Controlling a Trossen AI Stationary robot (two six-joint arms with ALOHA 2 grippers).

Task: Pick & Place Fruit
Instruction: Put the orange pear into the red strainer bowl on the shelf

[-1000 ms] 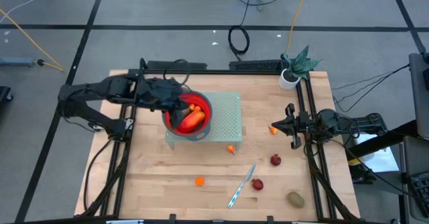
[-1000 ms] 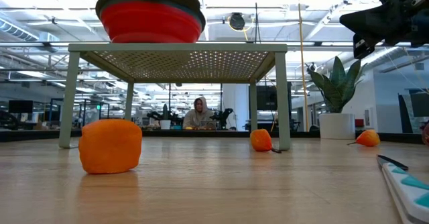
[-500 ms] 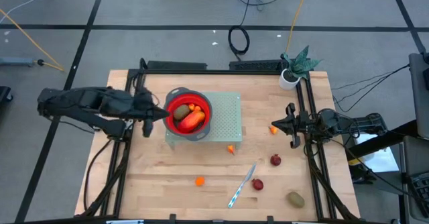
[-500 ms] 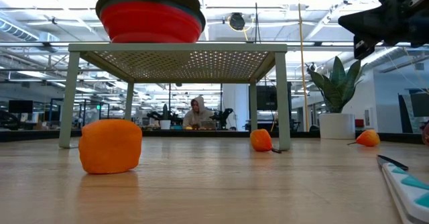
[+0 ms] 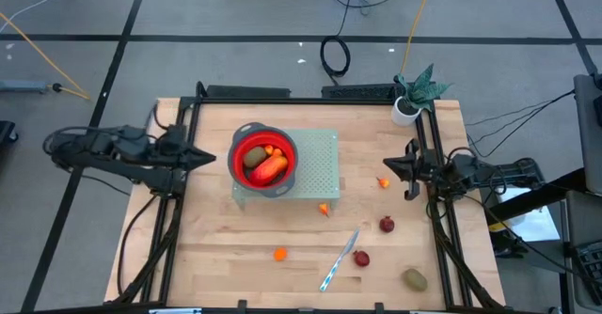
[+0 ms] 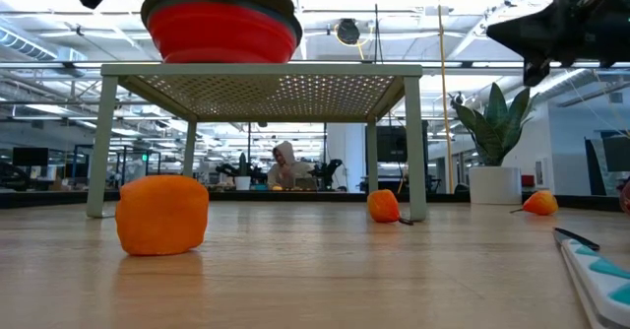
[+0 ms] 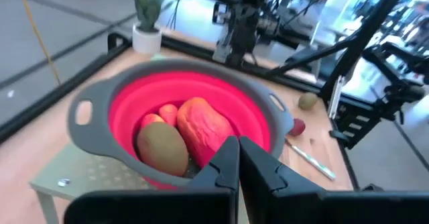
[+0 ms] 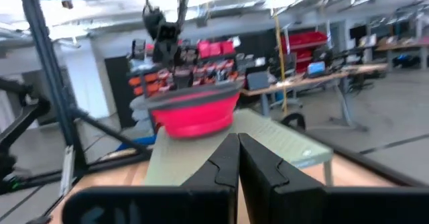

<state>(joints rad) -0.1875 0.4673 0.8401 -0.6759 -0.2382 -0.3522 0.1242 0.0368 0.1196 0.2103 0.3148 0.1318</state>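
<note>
On the pale green perforated stand (image 5: pixel 318 164) near the middle of the desk (image 5: pixel 226 248), the red bowl (image 5: pixel 264 159) already holds several fruit: an olive-brown oval one (image 7: pixel 163 147), a wrinkled orange-red one (image 7: pixel 204 126) and smaller orange pieces. The rest lie loose on the wood toward 3 to 6 o'clock of the bowl: an orange piece (image 5: pixel 280 254) at 6, another (image 5: pixel 324 209) just off the stand's corner, one (image 5: pixel 383 182) at 3 o'clock near the right tool, two dark red ones (image 5: pixel 388 224) (image 5: pixel 361 258) and an olive one (image 5: pixel 414 278) at 4 to 5 o'clock. A silver-and-blue knife (image 5: pixel 339 260) lies among them.

The left tool (image 5: pixel 205 156) is seen at 9 o'clock of the bowl, fingers pressed together and empty. The right tool (image 5: pixel 393 166) hangs at 3 o'clock, likewise closed on nothing.

The fruit are small, smooth and rounded, so a pinch placed off-centre would likely squirt one away across the slick wood. The knife could be nudged during a reach for the dark red fruit beside it. The bowl looks soft-walled with a grey rim and sits raised on the stand; a low approach could catch the rim and tip it.
</note>
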